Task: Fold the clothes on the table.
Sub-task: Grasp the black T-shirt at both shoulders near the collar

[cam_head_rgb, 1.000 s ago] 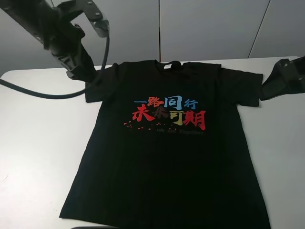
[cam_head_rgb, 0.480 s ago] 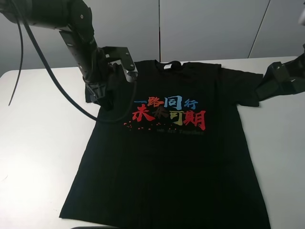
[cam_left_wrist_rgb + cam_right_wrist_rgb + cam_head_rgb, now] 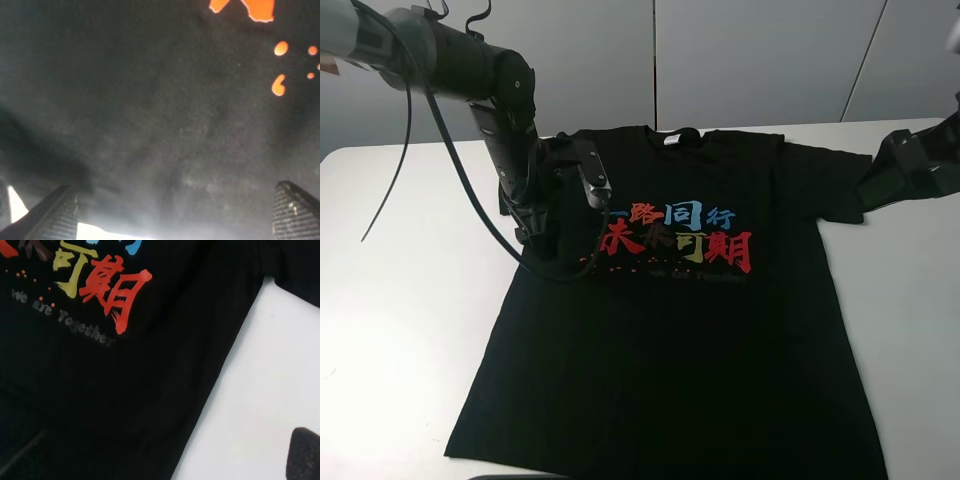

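Note:
A black T-shirt (image 3: 680, 340) with a red, blue and yellow print (image 3: 675, 235) lies flat, front up, on the white table (image 3: 400, 300). My left gripper (image 3: 542, 238) hangs low over the shirt's left chest, beside the left sleeve. In the left wrist view it (image 3: 175, 215) is open, with black cloth (image 3: 150, 125) between the fingertips (image 3: 60, 215) and nothing held. My right gripper (image 3: 868, 195) hovers near the right sleeve (image 3: 835, 180). The right wrist view shows it open over the shirt's right side (image 3: 125, 390) and the bare table (image 3: 250, 390).
The left arm's black cable (image 3: 470, 215) loops over the table and the shirt's left side. A grey wall (image 3: 760, 60) stands behind the table's far edge. The shirt's hem reaches the table's front edge (image 3: 460, 465).
My left arm has swung from the back left corner down and rightward over the shirt's left chest. My right gripper has shifted slightly inward toward the right sleeve.

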Available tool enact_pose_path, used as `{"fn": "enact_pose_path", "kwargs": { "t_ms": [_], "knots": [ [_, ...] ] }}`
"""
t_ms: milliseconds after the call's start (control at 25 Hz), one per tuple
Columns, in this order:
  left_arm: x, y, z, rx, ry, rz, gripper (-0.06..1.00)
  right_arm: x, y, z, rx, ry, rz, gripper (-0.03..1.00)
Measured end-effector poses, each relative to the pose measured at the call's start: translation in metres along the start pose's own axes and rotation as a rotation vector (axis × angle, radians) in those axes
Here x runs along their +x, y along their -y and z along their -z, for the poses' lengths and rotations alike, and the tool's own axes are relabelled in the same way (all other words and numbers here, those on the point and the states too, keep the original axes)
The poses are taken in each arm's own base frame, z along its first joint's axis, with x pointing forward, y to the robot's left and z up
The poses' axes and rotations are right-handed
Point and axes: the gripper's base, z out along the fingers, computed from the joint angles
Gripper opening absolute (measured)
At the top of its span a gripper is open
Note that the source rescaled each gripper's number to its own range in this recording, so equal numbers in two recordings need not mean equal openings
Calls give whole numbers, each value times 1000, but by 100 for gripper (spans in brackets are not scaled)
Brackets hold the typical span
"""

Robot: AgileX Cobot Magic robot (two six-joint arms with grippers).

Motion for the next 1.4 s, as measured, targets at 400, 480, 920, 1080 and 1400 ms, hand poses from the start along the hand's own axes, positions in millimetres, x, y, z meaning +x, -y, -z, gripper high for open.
{"fn": "enact_pose_path", "kwargs": {
  "t_ms": [400, 480, 920, 1080, 1400],
  "knots": [
    [0, -2, -19, -13, -15, -3, 100, -8, 5, -26, -33, -95, 18, 100],
    [0, -3, -19, -16, -18, -7, 100, -18, 2, -35, -49, -121, 43, 100],
    [0, -4, -25, -2, -43, 30, 100, -66, -9, -51, -92, -157, 140, 100],
    [0, -3, -28, 9, -54, 32, 99, -66, -9, -51, -94, -158, 146, 100],
    [0, 0, -34, 40, -77, 79, 41, -66, -9, -51, -95, -160, 149, 100]
  ]
}}
